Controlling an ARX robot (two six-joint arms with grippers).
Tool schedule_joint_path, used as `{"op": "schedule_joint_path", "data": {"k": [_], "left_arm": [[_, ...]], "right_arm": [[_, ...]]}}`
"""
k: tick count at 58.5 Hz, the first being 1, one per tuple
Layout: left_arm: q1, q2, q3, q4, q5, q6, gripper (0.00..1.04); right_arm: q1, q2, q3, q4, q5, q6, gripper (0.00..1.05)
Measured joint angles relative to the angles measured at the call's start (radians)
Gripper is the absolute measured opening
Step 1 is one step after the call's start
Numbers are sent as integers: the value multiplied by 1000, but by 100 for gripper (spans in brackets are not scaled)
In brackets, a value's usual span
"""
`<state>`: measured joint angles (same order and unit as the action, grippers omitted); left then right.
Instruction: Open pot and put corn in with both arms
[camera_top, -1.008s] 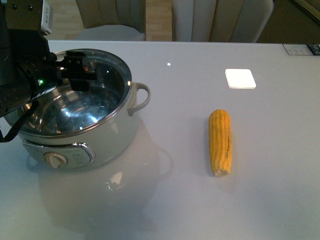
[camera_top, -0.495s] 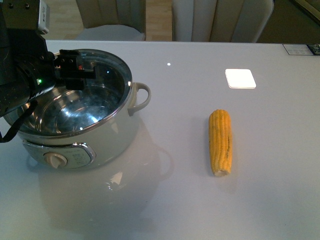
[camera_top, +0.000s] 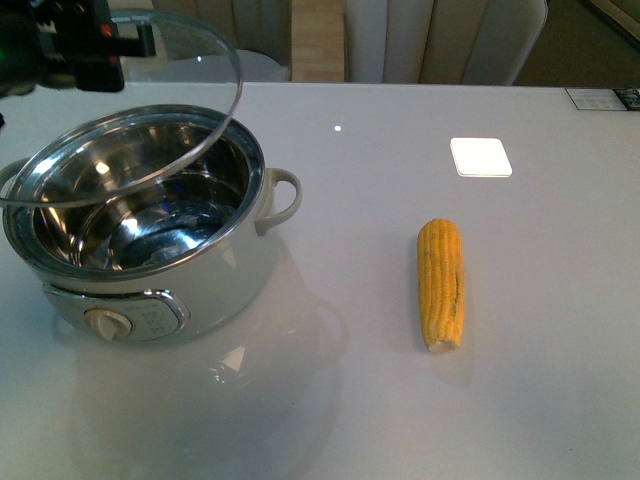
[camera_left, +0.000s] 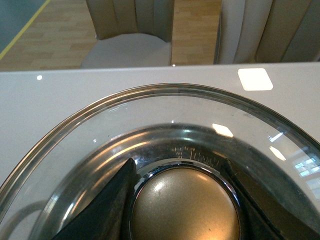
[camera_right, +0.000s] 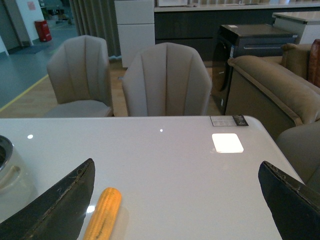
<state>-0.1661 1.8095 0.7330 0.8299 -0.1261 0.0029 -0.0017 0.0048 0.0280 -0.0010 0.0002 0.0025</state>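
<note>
- The left gripper (camera_top: 108, 45) pinches the round metal knob (camera_left: 185, 207) of the glass lid (camera_top: 175, 100), with a dark finger on either side.
- The lid hangs tilted above the open white pot (camera_top: 205, 275).
- The corn (camera_top: 441, 284) lies on the grey table (camera_top: 380, 410), well apart from the pot, on its right.
- The right gripper (camera_right: 172, 205) hovers over the table, fingers spread wide and holding nothing.

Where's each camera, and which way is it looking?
Front view: on the robot's body, facing pot, corn and raised lid; left gripper shows top left.
Left wrist view: on the left arm, looking down at the lid's knob between fingers.
Right wrist view: on the right arm, facing chairs; open right gripper shows.
Shared: corn, front and right wrist.
</note>
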Motion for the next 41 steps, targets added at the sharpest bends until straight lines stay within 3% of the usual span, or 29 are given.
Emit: {"op": "schedule_joint_path", "data": {"k": [11, 24, 32, 41], "left_arm": [[107, -108, -19, -12, 39, -7, 44], [407, -161, -98, 29, 124, -4, 44], [626, -60, -137, 148, 190, 15, 44], [714, 83, -147, 267, 230, 35, 44]], "right_arm": [[0, 0, 0, 0, 0, 0, 96], [0, 0, 0, 0, 0, 0, 96], [0, 0, 0, 0, 0, 0, 96], [0, 0, 0, 0, 0, 0, 96]]}}
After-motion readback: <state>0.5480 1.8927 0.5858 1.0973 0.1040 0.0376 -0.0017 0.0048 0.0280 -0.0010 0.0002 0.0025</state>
